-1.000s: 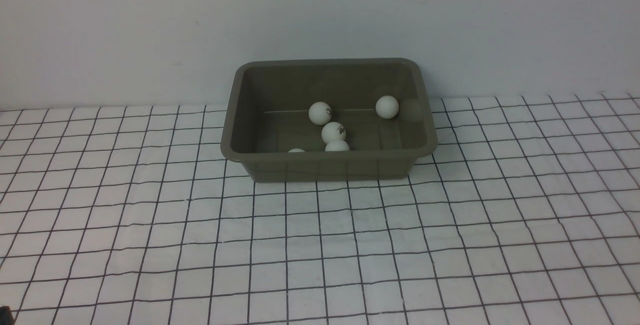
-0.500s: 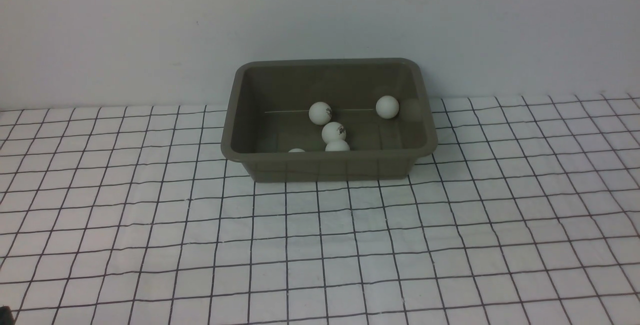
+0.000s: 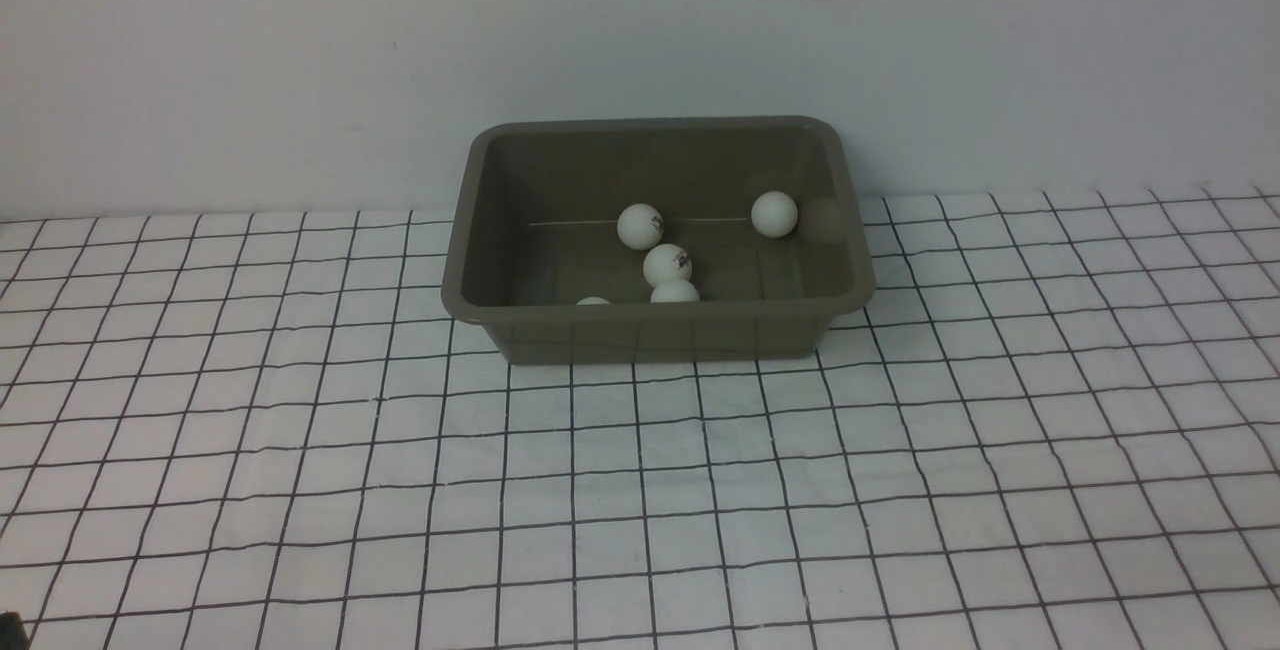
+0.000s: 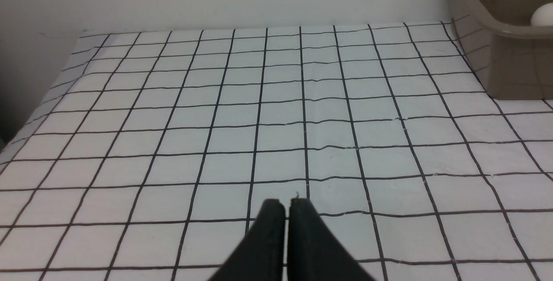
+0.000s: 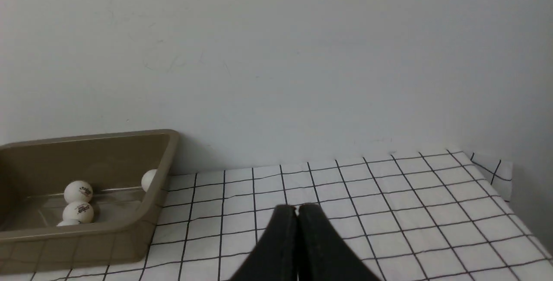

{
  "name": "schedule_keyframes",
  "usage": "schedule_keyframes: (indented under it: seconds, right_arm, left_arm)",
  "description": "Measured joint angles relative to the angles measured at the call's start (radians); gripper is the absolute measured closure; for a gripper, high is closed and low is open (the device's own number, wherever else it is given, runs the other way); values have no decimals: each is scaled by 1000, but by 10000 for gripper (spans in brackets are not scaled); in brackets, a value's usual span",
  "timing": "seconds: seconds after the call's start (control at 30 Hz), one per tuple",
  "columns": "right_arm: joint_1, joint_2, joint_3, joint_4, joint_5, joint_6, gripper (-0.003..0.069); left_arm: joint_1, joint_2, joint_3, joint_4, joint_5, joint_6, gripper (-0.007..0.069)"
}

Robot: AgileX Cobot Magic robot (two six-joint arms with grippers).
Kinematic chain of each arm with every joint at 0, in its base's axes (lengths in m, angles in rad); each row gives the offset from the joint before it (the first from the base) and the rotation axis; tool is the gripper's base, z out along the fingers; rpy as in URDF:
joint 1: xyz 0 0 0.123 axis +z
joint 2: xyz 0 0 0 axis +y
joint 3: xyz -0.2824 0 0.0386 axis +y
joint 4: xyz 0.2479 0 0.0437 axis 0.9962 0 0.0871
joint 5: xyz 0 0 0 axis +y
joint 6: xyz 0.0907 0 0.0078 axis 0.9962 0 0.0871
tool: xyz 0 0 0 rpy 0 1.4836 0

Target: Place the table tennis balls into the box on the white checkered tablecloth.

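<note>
The box holds five table tennis balls (one near its 2 o'clock corner); the left gripper and right gripper are both closed, empty.

Left hand and right hand both closed, holding nothing.

Box's near wall hides most of two table tennis balls; my arms sit out of the front view.
</note>
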Motion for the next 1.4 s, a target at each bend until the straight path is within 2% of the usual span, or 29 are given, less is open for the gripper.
schedule_keyframes:
  seconds: [0.23, 1.4]
  right_arm:
    - [39, -2, 69, -19, -5, 0, 676]
    - [39, -2, 72, -25, 10, 0, 676]
  left_arm:
    - [0, 0, 0, 0, 1, 0, 629]
    - [0, 0, 0, 0, 3, 0, 629]
